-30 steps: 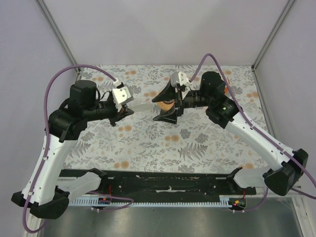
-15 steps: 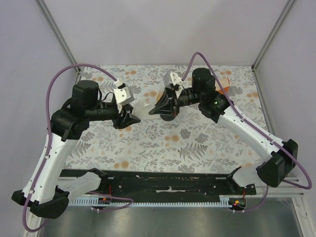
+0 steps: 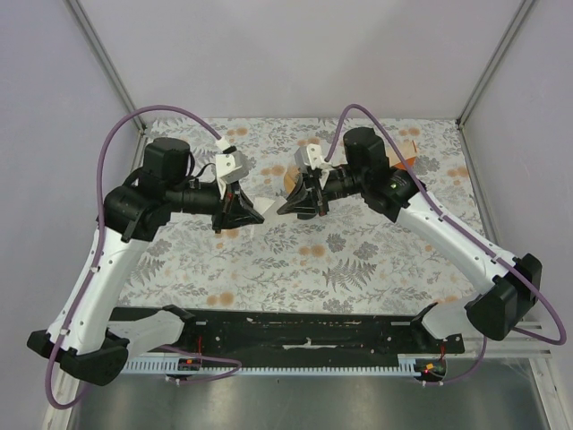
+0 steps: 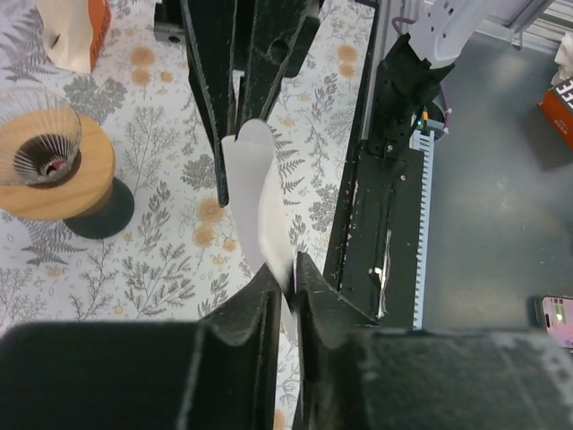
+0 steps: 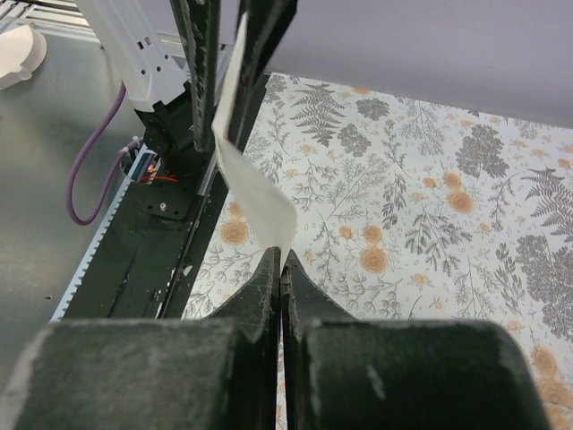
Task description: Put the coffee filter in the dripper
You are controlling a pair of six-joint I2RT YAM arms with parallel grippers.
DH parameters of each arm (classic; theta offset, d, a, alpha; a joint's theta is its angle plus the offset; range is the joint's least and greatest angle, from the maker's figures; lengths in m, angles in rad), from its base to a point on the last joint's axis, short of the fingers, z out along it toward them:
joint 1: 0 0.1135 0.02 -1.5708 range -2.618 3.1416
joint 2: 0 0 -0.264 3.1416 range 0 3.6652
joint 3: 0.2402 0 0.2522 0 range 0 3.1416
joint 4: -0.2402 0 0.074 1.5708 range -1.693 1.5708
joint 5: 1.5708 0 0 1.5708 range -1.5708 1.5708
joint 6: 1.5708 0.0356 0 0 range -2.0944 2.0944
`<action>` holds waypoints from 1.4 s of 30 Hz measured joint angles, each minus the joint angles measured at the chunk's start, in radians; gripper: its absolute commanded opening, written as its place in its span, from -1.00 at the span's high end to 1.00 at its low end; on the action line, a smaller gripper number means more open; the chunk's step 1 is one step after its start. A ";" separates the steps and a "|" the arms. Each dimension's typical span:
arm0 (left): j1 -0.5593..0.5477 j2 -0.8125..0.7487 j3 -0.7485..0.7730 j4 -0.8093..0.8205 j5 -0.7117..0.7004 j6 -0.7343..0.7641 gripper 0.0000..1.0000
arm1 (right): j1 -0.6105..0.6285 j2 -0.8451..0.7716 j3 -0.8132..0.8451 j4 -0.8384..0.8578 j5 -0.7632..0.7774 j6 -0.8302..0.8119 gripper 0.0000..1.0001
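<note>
White paper coffee filter (image 4: 253, 184) hangs in the air above the floral table (image 5: 430, 206), held edge-on between both grippers. Left gripper (image 4: 286, 276) is clamped on one end of the paper. Right gripper (image 5: 280, 258) pinches the opposite end, fingers closed tight on it. Dripper (image 4: 79, 179), orange-brown rim on a dark base, stands on the table off to the side, apart from the filter. Orange-and-white box (image 4: 79, 27) sits near the dripper at the left wrist view's top edge.
</note>
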 measured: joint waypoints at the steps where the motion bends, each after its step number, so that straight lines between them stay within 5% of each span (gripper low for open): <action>1: 0.000 0.000 0.005 0.003 0.004 -0.005 0.77 | 0.000 0.000 0.000 -0.004 0.006 -0.002 1.00; 5: 0.000 -0.004 0.030 0.010 0.013 -0.020 0.96 | -0.003 0.001 0.001 -0.021 0.035 -0.006 1.00; 28: -0.008 -0.033 0.057 0.100 -0.269 -0.036 0.96 | -0.005 -0.003 0.018 -0.014 0.055 0.024 1.00; 29: -0.008 -0.033 0.057 0.099 -0.268 -0.034 0.91 | -0.006 -0.004 0.018 -0.014 0.056 0.025 1.00; 31: -0.008 -0.033 0.057 0.096 -0.251 -0.029 0.23 | -0.006 -0.004 0.017 -0.014 0.058 0.029 1.00; 33: -0.008 -0.035 0.057 0.089 -0.241 -0.018 -0.14 | -0.010 -0.008 0.014 -0.019 0.066 0.031 1.00; 42: -0.006 -0.050 0.043 0.082 -0.204 -0.003 -0.30 | -0.022 -0.055 0.003 -0.042 0.059 0.037 1.00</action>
